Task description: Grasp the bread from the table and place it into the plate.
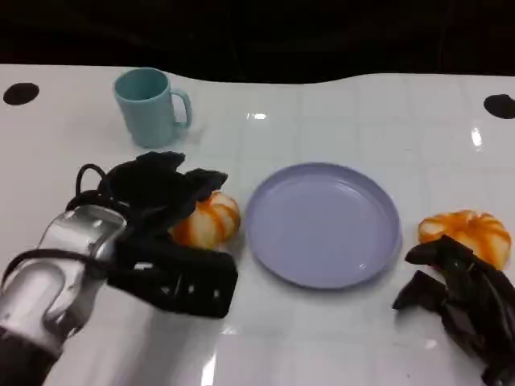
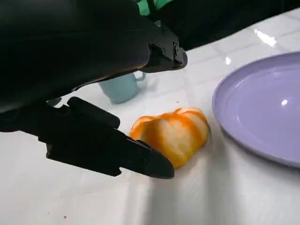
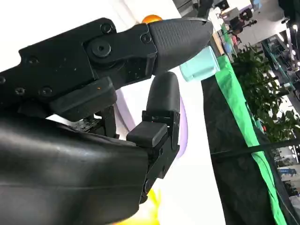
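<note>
In the head view the left hand (image 1: pixel 161 197) covers the near-left side of one bread (image 1: pixel 211 219), so contact between fingers and bread cannot be told. The left wrist view shows a gap on the side it sees, and the plate (image 2: pixel 262 112) is cut by the frame edge there. The right hand (image 1: pixel 463 301) runs off the head view's lower right corner and hides the near edge of the second bread (image 1: pixel 468 233). In the right wrist view much of the mug (image 3: pixel 200 65) and parts of the plate and both breads show.
</note>
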